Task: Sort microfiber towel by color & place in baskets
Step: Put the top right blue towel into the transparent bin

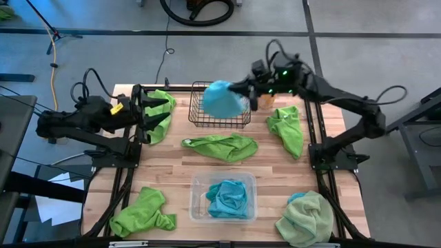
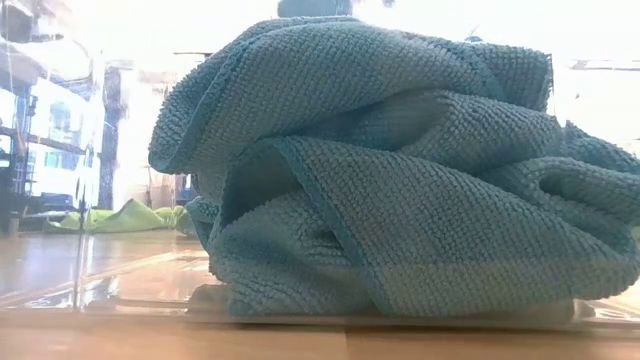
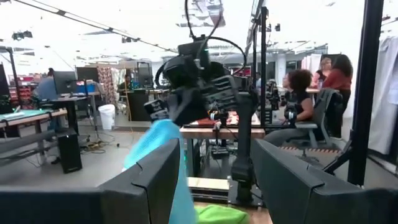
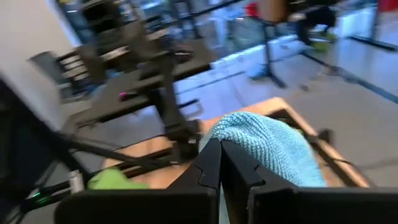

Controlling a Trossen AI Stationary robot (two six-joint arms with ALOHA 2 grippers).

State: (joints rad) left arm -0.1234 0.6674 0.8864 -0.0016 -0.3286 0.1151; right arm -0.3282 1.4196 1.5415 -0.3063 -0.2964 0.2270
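Note:
My right gripper (image 1: 242,93) is shut on a turquoise towel (image 1: 220,98) over the black wire basket (image 1: 200,118) at the table's far middle. My left gripper (image 1: 157,110) is open and level above a lime green towel (image 1: 164,118) at the far left; its fingers frame the right arm in the left wrist view. The clear tub (image 1: 196,207) near the front holds turquoise towels (image 1: 227,198), which fill the low view (image 2: 400,190). Lime green towels lie on the table at the middle (image 1: 220,146), the right (image 1: 286,128) and the near left (image 1: 141,212). A pale sage towel (image 1: 306,219) lies near right. My right gripper pinches a bunched part of the turquoise towel (image 4: 244,138) between its two shut fingers (image 4: 208,167). The fingers come level from the table's right. The towel is lifted clear and hangs in a rounded bundle (image 3: 158,165) over the black basket.
An orange spray bottle (image 1: 266,101) stands just behind my right gripper, mostly hidden. Black frame rails run along the table's left and right sides (image 1: 320,138). Bare wood shows between the basket, the middle green towel and the tub. People sit in the room beyond (image 3: 298,93).

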